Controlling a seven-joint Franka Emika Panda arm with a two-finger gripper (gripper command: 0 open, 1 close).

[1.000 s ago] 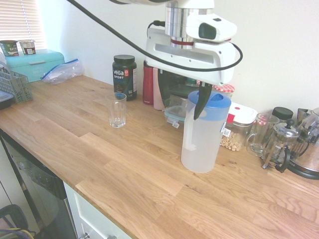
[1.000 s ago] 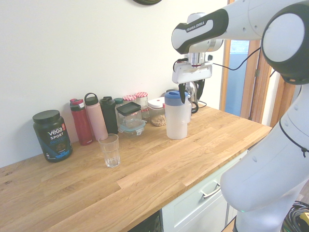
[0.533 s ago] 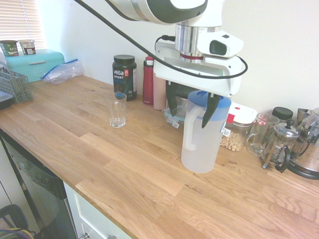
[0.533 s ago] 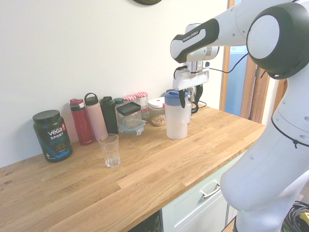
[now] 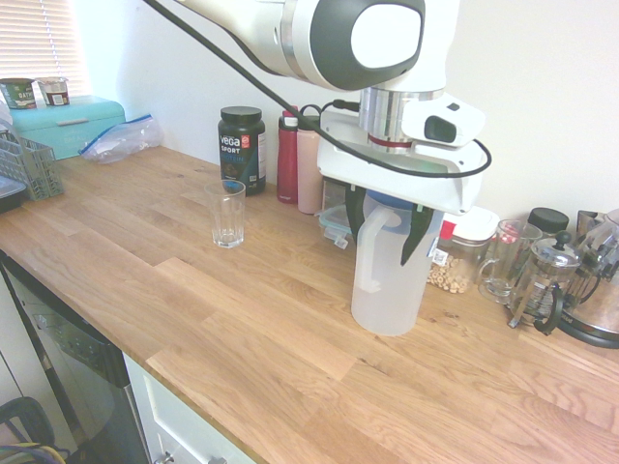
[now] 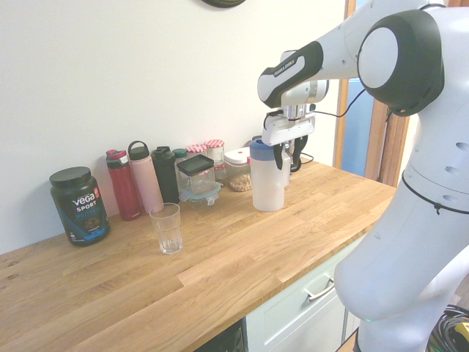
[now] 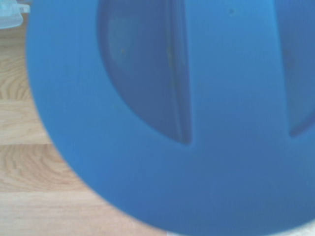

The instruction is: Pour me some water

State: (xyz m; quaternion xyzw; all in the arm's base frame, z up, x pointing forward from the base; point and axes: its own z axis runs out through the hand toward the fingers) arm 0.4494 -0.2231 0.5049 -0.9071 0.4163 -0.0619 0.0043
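Wooden kitchen counter (image 5: 242, 319) carries a frosted jug (image 5: 387, 280) of water, blue lid (image 7: 197, 123) on, while the gripper (image 5: 386, 220) points straight down with jaws apart astride the jug's handle, an empty glass (image 5: 229, 214) well apart.

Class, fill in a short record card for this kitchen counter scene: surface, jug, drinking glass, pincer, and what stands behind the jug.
surface: wooden countertop
jug: frosted plastic jug with blue lid, upright, handle facing the counter's front edge
drinking glass: clear glass, upright, looks empty, apart from the jug
pincer: pincer open, pointing down, one finger on each side of the jug's handle
behind jug: red bottle, pink bottle, jars, black Vega Sport tub
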